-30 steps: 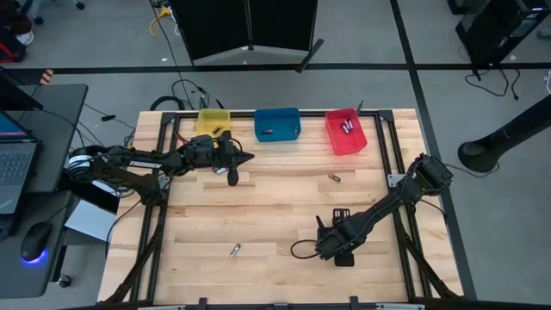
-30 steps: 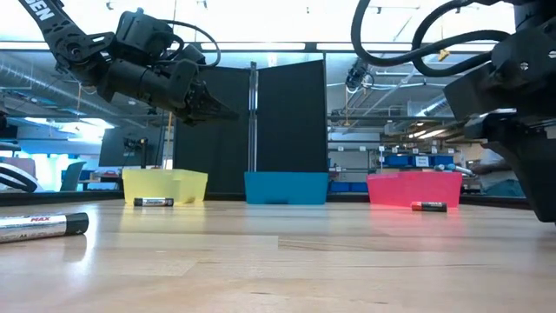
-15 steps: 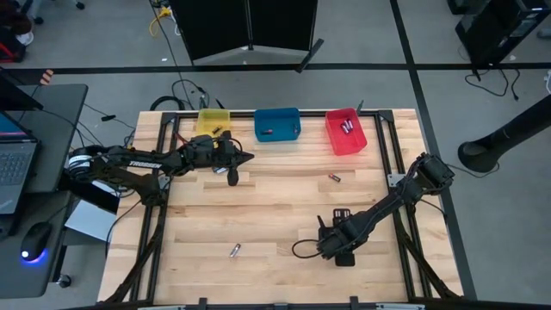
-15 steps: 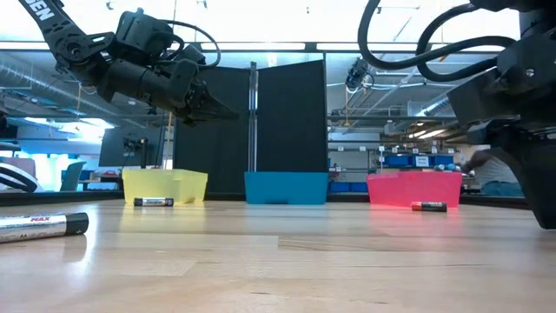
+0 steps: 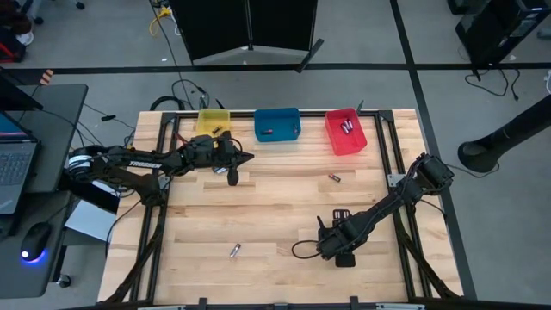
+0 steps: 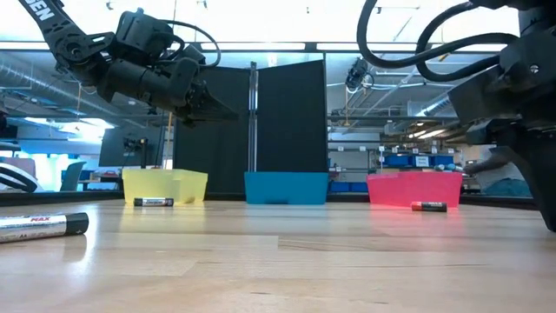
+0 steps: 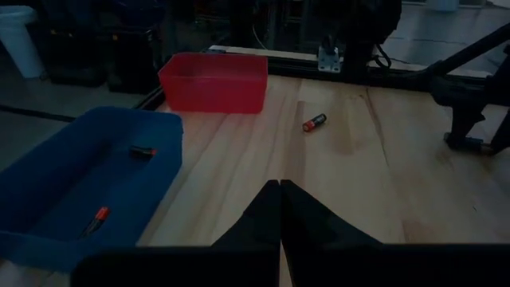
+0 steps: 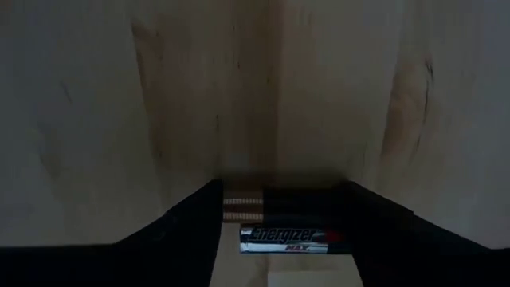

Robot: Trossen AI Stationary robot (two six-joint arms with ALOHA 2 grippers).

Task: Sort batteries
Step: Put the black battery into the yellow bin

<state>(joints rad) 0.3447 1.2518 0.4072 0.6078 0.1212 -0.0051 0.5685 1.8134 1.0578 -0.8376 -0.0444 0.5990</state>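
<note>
While a battery (image 8: 291,237) printed "Energizer MAX" lies on the tabletop (image 5: 275,215) between the spread fingers of the right pincer (image 5: 337,250), low at the near right, the step in hand looks like a pick-up, and the next move calls for closing on the cell and carrying it to one of the far bins. Other batteries lie loose near the red bin (image 5: 345,133), near the yellow bin (image 5: 213,119) and at the near edge. The left pincer (image 7: 280,209), fingers pressed together, hangs by the yellow bin.
</note>
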